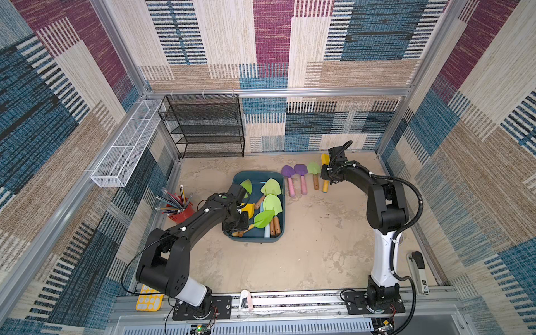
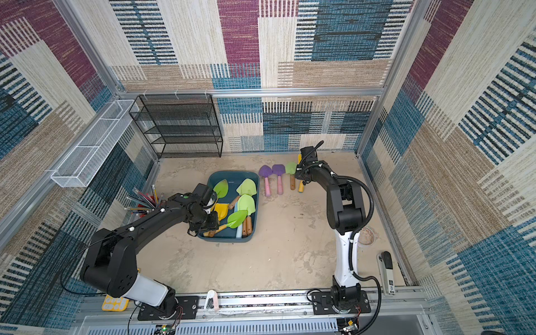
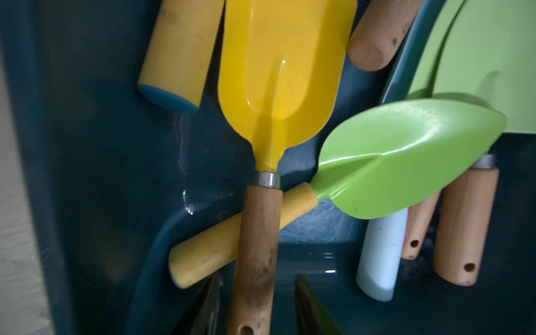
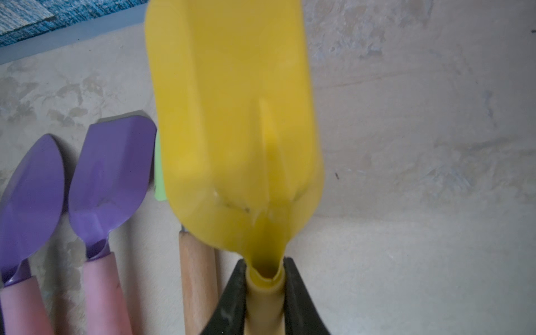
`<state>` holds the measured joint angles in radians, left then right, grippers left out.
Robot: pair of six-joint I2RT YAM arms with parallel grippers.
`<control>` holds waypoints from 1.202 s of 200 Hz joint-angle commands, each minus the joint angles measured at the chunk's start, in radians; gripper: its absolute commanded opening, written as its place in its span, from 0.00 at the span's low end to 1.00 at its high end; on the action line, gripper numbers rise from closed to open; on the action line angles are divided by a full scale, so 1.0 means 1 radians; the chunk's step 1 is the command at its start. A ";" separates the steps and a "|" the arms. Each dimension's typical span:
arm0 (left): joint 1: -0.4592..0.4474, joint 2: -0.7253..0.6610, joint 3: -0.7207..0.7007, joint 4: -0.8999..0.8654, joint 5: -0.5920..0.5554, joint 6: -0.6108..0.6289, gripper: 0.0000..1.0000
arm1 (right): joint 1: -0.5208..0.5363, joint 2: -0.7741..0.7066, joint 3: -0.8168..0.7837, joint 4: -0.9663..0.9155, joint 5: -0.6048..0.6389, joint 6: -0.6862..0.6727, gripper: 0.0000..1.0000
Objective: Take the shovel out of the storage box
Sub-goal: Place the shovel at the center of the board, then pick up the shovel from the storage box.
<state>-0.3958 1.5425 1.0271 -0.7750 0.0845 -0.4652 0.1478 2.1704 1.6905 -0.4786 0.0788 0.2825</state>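
Box (image 1: 258, 173) teal. At left gripper (image 3: 258, 304): wood-handled shovel (image 3: 285, 72), yellow blade, brown handle. In right gripper (image 4: 264, 290): all-yellow shovel (image 4: 232, 116). Beside that: purple shovels (image 4: 113, 174), pink handles. Walls (image 1: 272, 34): blue/maroon/beige striped patchwork.

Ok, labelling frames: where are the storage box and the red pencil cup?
storage box (image 1: 258, 173), in a top view, far rim.
red pencil cup (image 1: 184, 216), in a top view, side wall.

This is a robotics lab test cell. An aluminium frame (image 1: 278, 92) boxes in a mottled beige table (image 1: 304, 261), with patchwork carpet panels (image 1: 272, 32) lining the walls. Along the bottom of both top views, the left arm (image 1: 185, 232) and right arm (image 1: 383, 203) are bolted to a slotted rail (image 1: 290, 300), with bare wiring and a lit circuit board (image 1: 200, 329) below it.
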 commanded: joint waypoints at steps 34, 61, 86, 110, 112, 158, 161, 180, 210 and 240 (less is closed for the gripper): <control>-0.033 0.020 0.000 -0.011 -0.006 0.028 0.46 | -0.013 0.086 0.083 -0.029 0.053 -0.024 0.23; -0.041 0.025 -0.005 -0.011 -0.011 0.028 0.46 | -0.016 0.128 0.128 -0.050 0.070 -0.031 0.23; -0.044 0.025 -0.008 -0.012 -0.015 0.028 0.46 | -0.016 0.149 0.155 -0.064 0.076 -0.032 0.24; -0.044 0.031 -0.009 -0.011 -0.015 0.030 0.46 | -0.016 0.160 0.164 -0.072 0.078 -0.038 0.29; -0.045 0.032 -0.009 -0.011 -0.015 0.030 0.46 | -0.016 0.161 0.164 -0.073 0.078 -0.038 0.30; -0.050 0.036 -0.007 -0.011 -0.017 0.028 0.45 | -0.016 0.140 0.145 -0.064 0.067 -0.039 0.40; -0.050 0.035 -0.006 -0.013 -0.018 0.028 0.45 | -0.016 0.136 0.143 -0.063 0.065 -0.039 0.40; -0.050 0.035 -0.002 -0.018 -0.022 0.028 0.45 | -0.016 0.106 0.135 -0.060 0.060 -0.036 0.44; -0.052 0.042 0.001 -0.025 -0.032 0.028 0.43 | -0.016 0.024 0.092 -0.041 0.052 -0.024 0.53; -0.057 0.057 0.012 -0.031 -0.035 0.030 0.41 | -0.017 -0.079 0.030 -0.014 0.032 -0.006 0.55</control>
<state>-0.4492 1.5909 1.0256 -0.7837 0.0586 -0.4644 0.1333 2.1559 1.7569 -0.5327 0.1299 0.2531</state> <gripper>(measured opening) 0.421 0.549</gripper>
